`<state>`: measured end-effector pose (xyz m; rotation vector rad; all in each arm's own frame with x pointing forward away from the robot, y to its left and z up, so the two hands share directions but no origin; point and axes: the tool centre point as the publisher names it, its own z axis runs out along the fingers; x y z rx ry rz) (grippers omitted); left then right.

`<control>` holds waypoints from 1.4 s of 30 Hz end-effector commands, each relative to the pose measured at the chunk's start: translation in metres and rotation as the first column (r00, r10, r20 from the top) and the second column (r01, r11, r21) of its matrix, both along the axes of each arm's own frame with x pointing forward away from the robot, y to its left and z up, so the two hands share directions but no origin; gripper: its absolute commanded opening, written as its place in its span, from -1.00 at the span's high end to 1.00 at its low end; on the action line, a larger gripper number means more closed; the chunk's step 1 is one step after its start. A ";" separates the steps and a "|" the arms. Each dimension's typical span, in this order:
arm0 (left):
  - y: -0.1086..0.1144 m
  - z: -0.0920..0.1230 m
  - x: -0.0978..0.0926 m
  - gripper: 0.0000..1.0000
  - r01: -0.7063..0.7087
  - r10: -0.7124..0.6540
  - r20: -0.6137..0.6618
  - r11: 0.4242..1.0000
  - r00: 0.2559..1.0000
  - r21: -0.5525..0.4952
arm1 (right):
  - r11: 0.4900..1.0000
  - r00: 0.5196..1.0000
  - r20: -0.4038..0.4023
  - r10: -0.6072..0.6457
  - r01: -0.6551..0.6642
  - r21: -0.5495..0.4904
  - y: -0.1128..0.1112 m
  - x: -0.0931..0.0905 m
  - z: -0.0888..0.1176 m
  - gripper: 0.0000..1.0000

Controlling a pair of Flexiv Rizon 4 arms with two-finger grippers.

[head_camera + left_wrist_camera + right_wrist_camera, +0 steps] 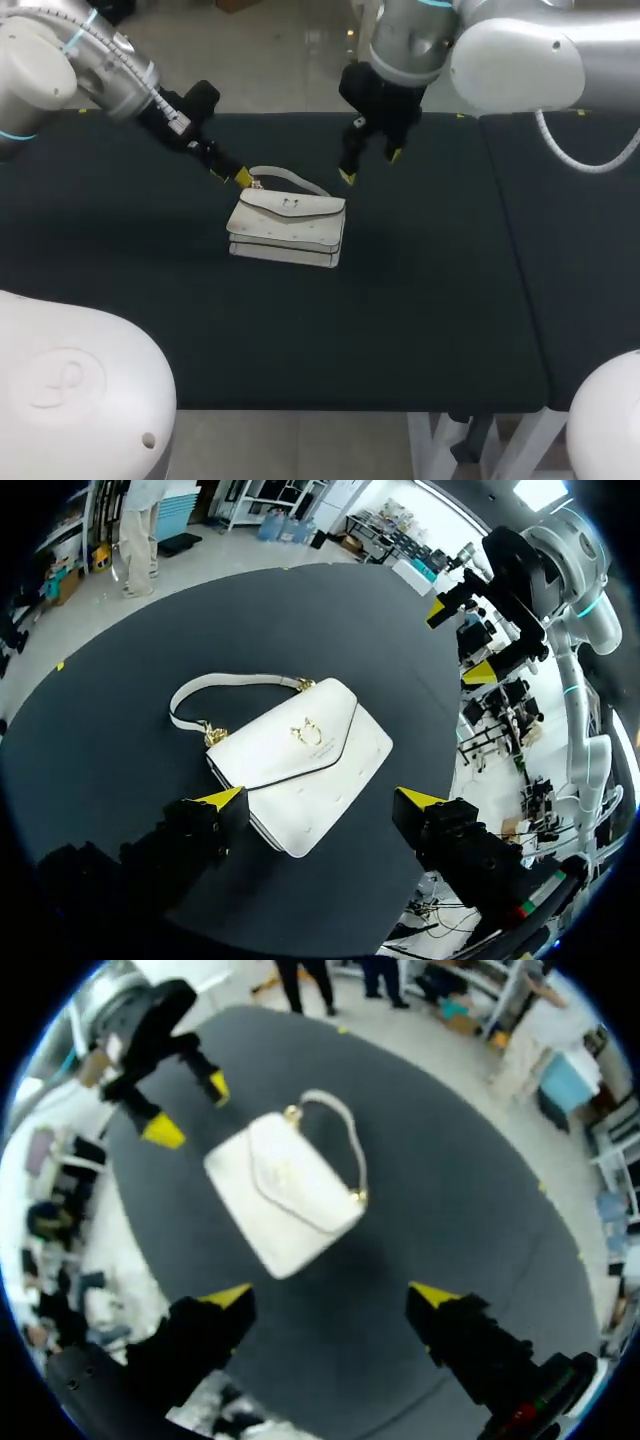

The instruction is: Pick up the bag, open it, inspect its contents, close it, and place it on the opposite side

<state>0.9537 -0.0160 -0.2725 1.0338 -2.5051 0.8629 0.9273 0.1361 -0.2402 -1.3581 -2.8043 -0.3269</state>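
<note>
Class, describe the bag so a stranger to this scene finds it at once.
On the dark table, look close to the left tool and the right tool. A small flat bag lies there, flap shut, with a curved strap. Unlike the black, yellow-tipped tools, it is white.

Head high behind; wrists near, sharing bag (288, 228).

The bag (288, 228) is white with a gold clasp (306, 730) and a thin dark edging line. The table (420, 300) is black. The left gripper (230, 175) and right gripper (371, 166) are black with yellow tips. The left arm (45, 60) and right arm (515, 60) are pale grey with cyan rings.
</note>
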 end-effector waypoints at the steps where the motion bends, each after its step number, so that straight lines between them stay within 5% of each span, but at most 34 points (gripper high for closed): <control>1: -0.001 0.000 0.001 -1.00 -0.288 0.291 -0.235 0.956 0.927 0.047 | 0.907 0.907 -0.190 -0.376 0.402 0.123 -0.003 0.003 0.000 -1.00; 5: -0.001 0.000 0.001 -1.00 -0.288 0.291 -0.235 0.956 0.927 0.047 | 0.907 0.907 -0.190 -0.376 0.402 0.123 -0.003 0.003 0.000 -1.00; 8: -0.006 -0.018 0.009 -1.00 -0.551 0.512 -0.397 0.835 0.761 0.021 | 0.788 0.803 -0.295 -0.518 0.582 0.201 0.000 0.002 -0.013 -1.00; 13: 0.009 -0.031 0.003 -1.00 -0.604 0.496 -0.536 0.796 0.684 -0.035 | 0.643 0.693 -0.415 -0.589 0.713 0.278 -0.004 -0.004 -0.029 -1.00; 29: 0.026 -0.048 0.016 -1.00 -0.389 0.248 -0.630 0.917 0.736 -0.094 | 0.371 0.487 -0.587 -0.647 0.873 0.316 0.014 0.000 -0.058 -1.00; 42: 0.023 -0.059 0.048 -1.00 -0.380 0.180 -0.690 0.913 0.701 -0.148 | 0.230 0.363 -0.705 -0.609 0.932 0.281 0.022 0.021 -0.074 -1.00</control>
